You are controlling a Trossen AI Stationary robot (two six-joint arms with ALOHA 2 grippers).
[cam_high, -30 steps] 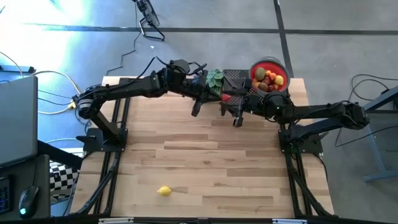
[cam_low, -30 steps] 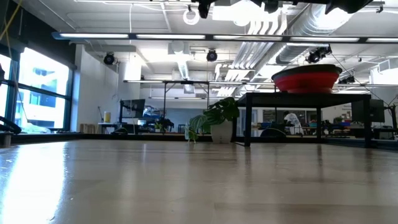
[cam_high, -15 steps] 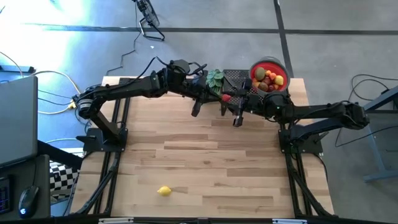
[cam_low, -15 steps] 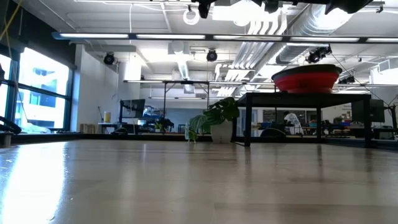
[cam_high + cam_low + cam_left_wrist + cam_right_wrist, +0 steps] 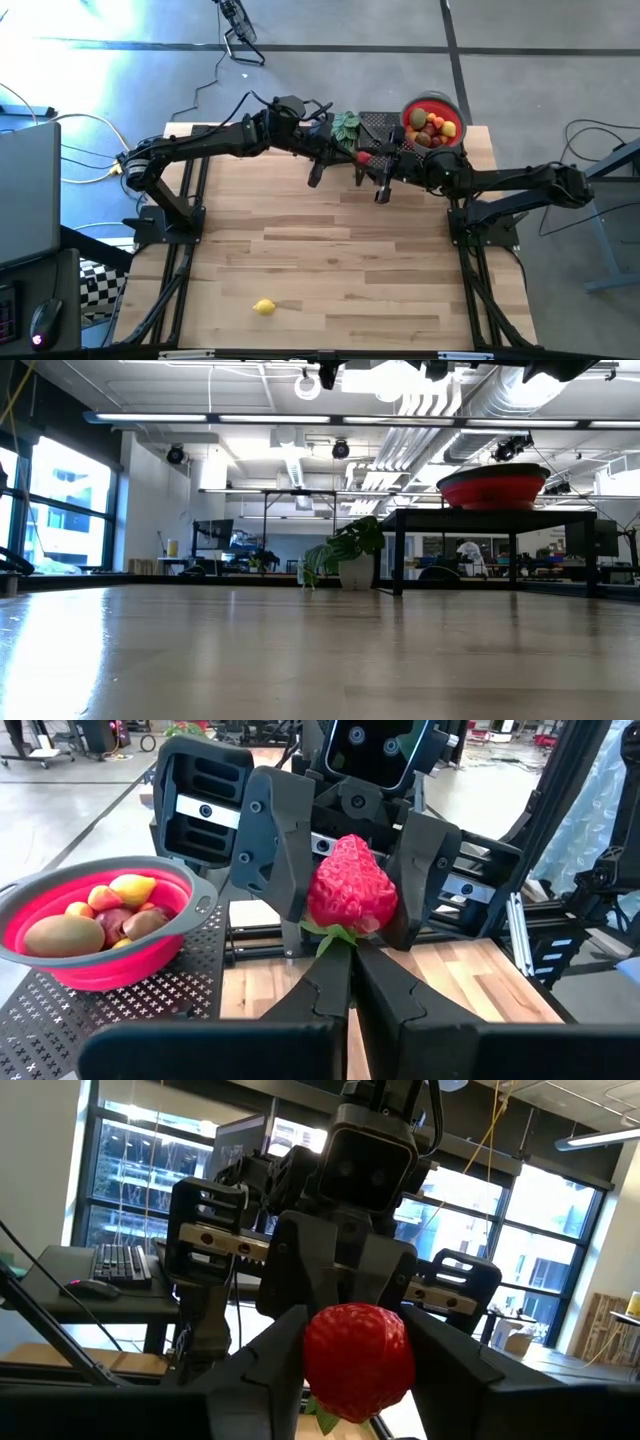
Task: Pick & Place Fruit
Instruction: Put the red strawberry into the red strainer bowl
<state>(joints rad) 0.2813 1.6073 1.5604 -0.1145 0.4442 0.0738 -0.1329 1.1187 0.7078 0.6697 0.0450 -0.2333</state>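
Strawberry (image 5: 350,890) handover: right hand (image 5: 345,870) clamps berry body; left hand (image 5: 352,982) pinches leaf end, fully closed. Release left only w/ right grip firm, then carry to red bowl (image 5: 432,123).

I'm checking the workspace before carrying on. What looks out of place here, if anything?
One lemon lies alone near the table's front edge, far from the red bowl that holds the other fruit. Also unusual: both the left gripper and the right gripper grip the same strawberry at once.

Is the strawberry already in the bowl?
No. The strawberry is between the right gripper's fingers, its leaf pinched by the left gripper, beside the bowl.
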